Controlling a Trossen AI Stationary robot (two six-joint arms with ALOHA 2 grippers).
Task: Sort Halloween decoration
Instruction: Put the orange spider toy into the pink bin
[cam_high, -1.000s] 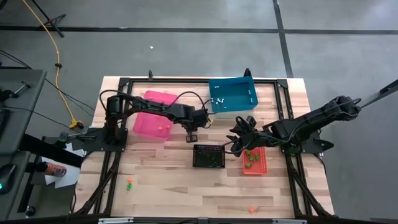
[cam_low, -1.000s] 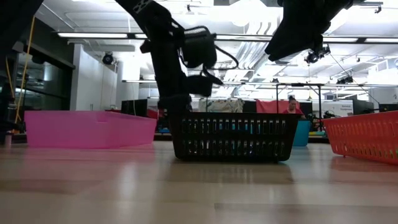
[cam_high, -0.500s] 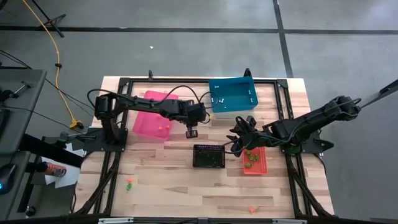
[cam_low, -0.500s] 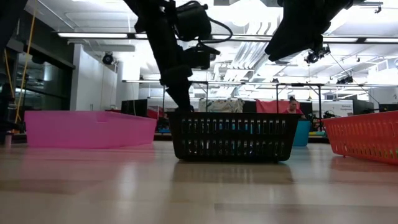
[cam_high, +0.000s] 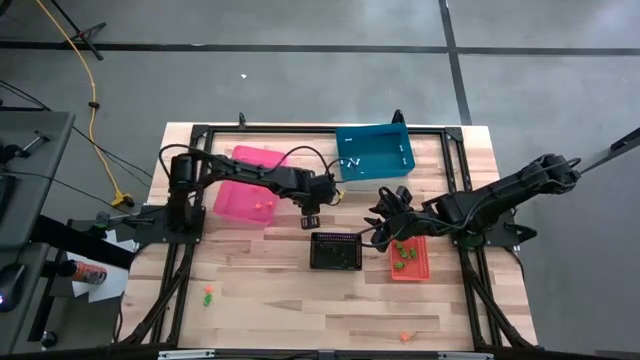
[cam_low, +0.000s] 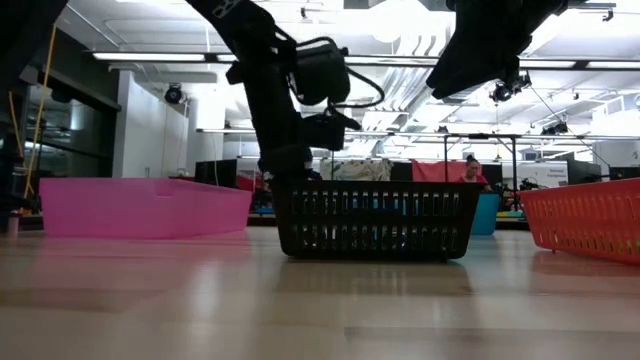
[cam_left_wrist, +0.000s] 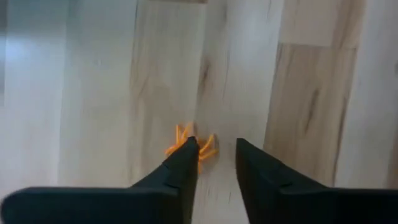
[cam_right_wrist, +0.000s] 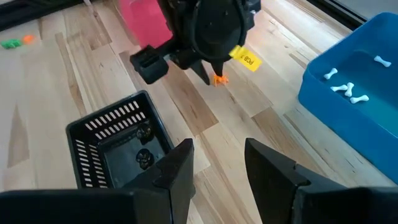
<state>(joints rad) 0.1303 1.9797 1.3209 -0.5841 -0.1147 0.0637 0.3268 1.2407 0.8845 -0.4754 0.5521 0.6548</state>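
Note:
My left gripper (cam_left_wrist: 214, 146) points down at the bare wood between the pink bin (cam_high: 245, 185) and the black bin (cam_high: 335, 250), fingers open and nothing between them. A tiny orange trinket (cam_left_wrist: 206, 148) lies on the table just outside one fingertip, partly hidden by it; the right wrist view shows the trinket (cam_right_wrist: 219, 79) at the fingertips too. My right gripper (cam_right_wrist: 217, 155) waits open in the air by the red bin (cam_high: 408, 258), which holds green trinkets. White trinkets (cam_right_wrist: 345, 88) lie in the blue bin (cam_high: 375, 152). My left gripper has one fingertip (cam_left_wrist: 186, 152) standing right at the orange trinket's edge (cam_left_wrist: 177, 140), coming from above and pointing down. I cannot tell whether it touches the trinket, which lies flat on the wood outside the gap.
Loose trinkets lie near the table's front: a green and orange pair (cam_high: 208, 294) at the left, an orange one (cam_high: 406, 336) at the right. The black bin stands just on the near side of my left gripper. Bare wood stretches between the bins.
My left gripper rose and drew a little toward the far edge, then came back down to the same spot beside the black bin.

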